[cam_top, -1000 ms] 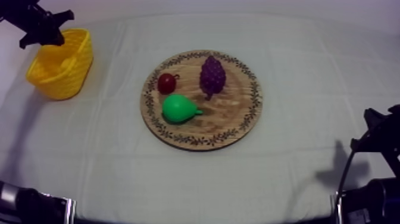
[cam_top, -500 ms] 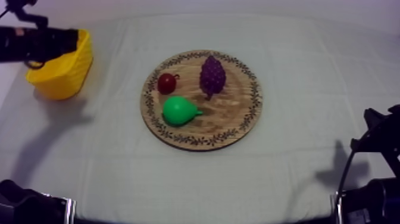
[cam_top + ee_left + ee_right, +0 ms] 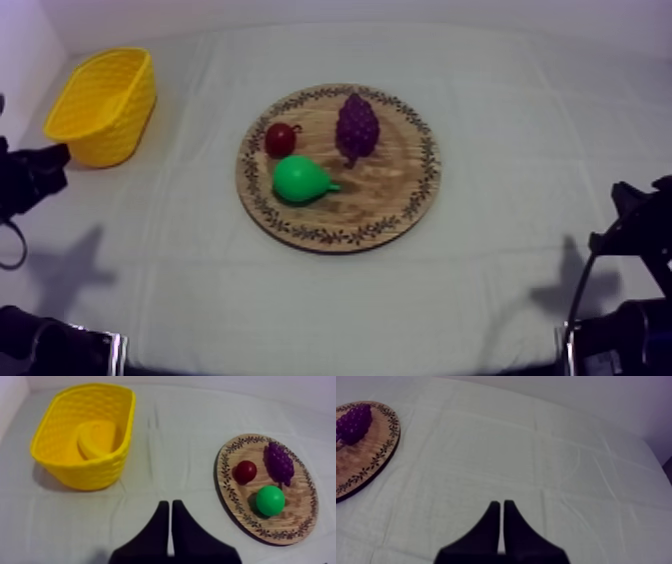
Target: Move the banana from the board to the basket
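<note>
My right gripper [image 3: 501, 504] hangs over bare cloth [image 3: 536, 451], its two black fingers pressed together into a narrow wedge with nothing between them. Well off to one side I see part of the wooden board [image 3: 366, 458] with its patterned rim, and the bunch of grapes [image 3: 353, 423] lying on it.

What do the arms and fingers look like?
The left fingers and right fingers are plain matte black, broad at the base, tapering to thin tips, no markings visible. The left arm and right arm in the top view are black, blocky segments.
</note>
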You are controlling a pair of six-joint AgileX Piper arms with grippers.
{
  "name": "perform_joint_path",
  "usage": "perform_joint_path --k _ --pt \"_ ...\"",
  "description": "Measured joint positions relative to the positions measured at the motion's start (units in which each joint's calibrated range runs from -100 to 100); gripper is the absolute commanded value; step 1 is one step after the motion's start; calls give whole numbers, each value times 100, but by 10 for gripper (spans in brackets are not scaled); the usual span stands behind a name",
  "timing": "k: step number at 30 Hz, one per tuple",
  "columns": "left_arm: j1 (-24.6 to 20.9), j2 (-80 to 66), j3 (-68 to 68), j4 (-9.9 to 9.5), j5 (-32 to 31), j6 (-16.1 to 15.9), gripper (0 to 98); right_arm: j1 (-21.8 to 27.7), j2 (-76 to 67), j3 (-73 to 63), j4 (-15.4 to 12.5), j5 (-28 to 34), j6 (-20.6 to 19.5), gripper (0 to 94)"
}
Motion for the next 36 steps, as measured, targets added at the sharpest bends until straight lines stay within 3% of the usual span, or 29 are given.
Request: perform_joint_path --k 8,17,22,26,29,36 --pt "-105 -1299 1180 -55 -400 -425 1 0 0 0 0 0 0 6" --pt "-335 -2330 2230 260 -892 -1054 1 0 0 0 0 0 0 6" --pt "-360 -2735 2489 -34 -1103 -1237 1 0 0 0 0 0 0 6" --pt "-282 -2893 2549 -528 -1056 -1080 1 0 0 0 0 0 0 6" --pt "-242 -2912 2549 -807 -955 -783 1 0 0 0 0 0 0 6" --pt "-227 -2912 2542 -909 -907 362 1 0 0 0 0 0 0 6"
